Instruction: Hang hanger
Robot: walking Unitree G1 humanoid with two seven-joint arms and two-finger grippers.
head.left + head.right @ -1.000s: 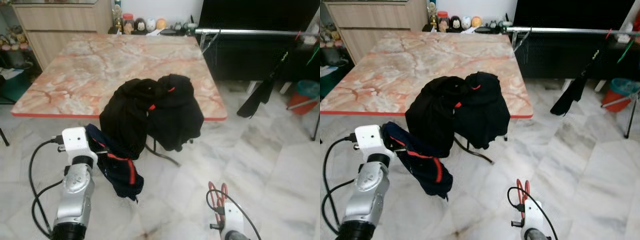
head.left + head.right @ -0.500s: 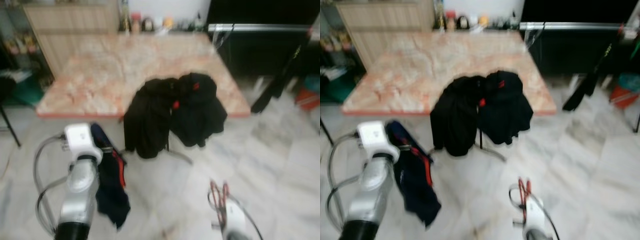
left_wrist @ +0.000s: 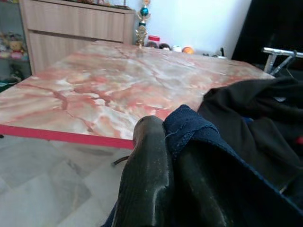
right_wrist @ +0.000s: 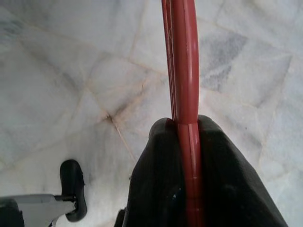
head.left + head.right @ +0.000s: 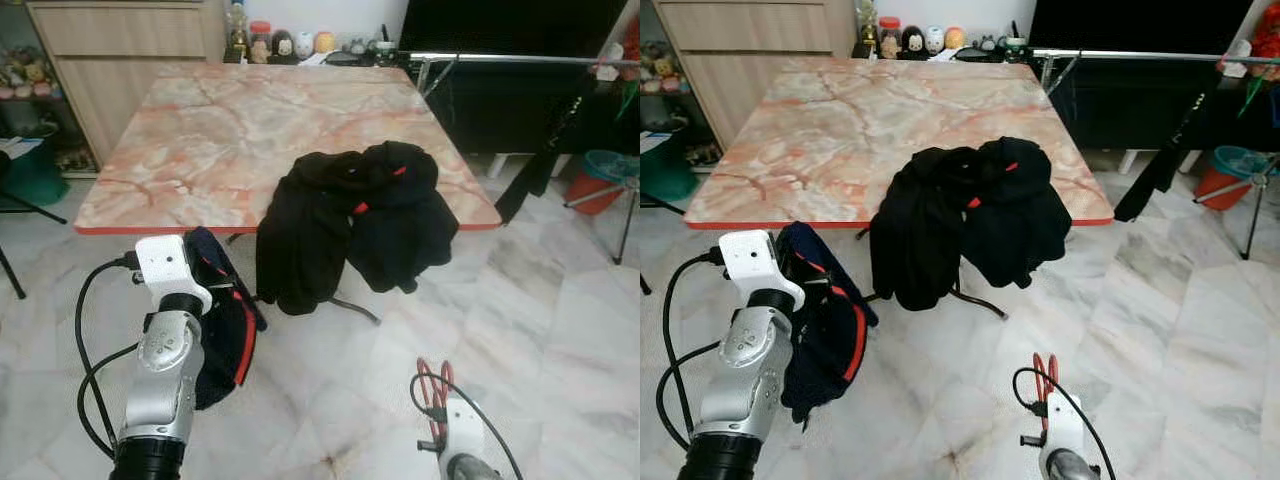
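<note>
The left gripper point(image 3: 173, 156) clamps its jaws on a navy garment point(image 5: 225, 335) — just before the table point(image 5: 250, 120). The right gripper point(image 4: 182, 142) — low over the floor point(image 5: 540, 330) — pinches a red hanger point(image 4: 182, 56).

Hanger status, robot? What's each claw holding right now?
Right gripper shut on red hanger, low over floor. Left gripper shut on navy garment. Black clothes and table ahead.

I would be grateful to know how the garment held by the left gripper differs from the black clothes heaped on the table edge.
The navy garment is dark blue with red stripes and hangs free above the floor, pinched in the left gripper. The black clothes are black with small red marks, form a bigger heap, and lie on the marble table, draping over its near edge. Both are dark, crumpled fabric.
</note>
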